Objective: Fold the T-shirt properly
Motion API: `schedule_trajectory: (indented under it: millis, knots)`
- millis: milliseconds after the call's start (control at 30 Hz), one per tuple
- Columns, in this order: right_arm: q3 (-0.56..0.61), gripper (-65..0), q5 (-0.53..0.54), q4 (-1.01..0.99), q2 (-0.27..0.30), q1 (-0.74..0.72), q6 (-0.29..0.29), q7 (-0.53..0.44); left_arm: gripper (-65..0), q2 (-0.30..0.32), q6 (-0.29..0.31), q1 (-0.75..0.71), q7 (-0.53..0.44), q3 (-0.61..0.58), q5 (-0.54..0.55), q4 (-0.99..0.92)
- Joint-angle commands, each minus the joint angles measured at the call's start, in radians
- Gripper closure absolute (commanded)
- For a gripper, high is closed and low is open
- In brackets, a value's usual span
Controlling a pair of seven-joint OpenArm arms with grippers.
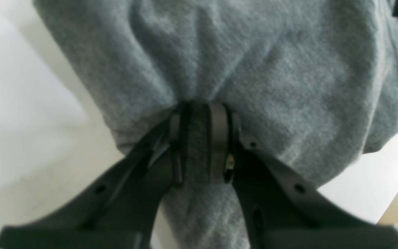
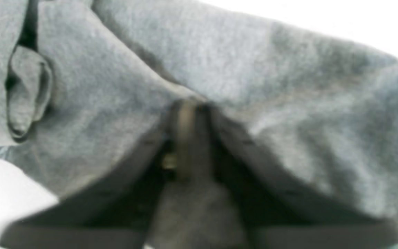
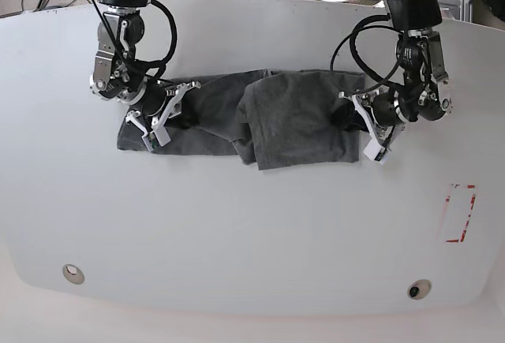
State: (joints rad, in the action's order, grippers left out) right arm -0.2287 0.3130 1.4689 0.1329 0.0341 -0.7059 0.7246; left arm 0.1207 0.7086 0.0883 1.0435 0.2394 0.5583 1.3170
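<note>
I have the T-shirt lying across the far half of the white worktop, bunched into a long band, with one layer lapped over at the middle and hanging lowest toward 6 o'clock. My left hand is closed on a pinch of the grey cloth; in the left wrist view the fabric gathers into creases right at my fingertips and a strip of it runs down between my fingers. In the base view this hand sits at the shirt's 3 o'clock end, and its tips are too small there to read the grip. My right hand is blurred in its own wrist view: cloth drapes over and around both fingers and more of it lies between them, but whether they are clamped on it I cannot tell. The base view puts that hand at the 9 o'clock end, over the fabric, its tips hidden among the folds. A loose rolled flap shows only in the right wrist view, at about 9 o'clock. A red-outlined rectangle on the worktop appears only in the base view.
</note>
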Motion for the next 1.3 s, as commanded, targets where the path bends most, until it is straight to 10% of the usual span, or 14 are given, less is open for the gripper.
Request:
schedule_trajectory:
  millis: [0, 267, 733, 1267]
  knots:
    - [-0.01, -25.5, 0.048, 0.066, -0.008, -0.013, 0.008, 0.068, -8.3, 0.017, -0.01, 0.005, 0.013, -0.01, -0.047, -0.035]
    - [-0.139, -65.0, 0.277, 0.229, -0.005, -0.038, 0.008, 0.266, -8.3, 0.049, -0.01, 0.017, -0.029, -0.05, -0.047, -0.081]
    - [-0.582, -65.0, 0.492, 0.1, 0.011, -0.142, 0.008, 0.465, -8.3, 0.101, -0.01, 0.017, -0.036, -0.071, -0.047, -0.103]
    - [-0.596, -65.0, 0.484, -0.095, 0.034, -0.119, 0.008, 0.465, -8.3, 0.101, -0.01, 0.011, -0.033, -0.071, -0.047, -0.101]
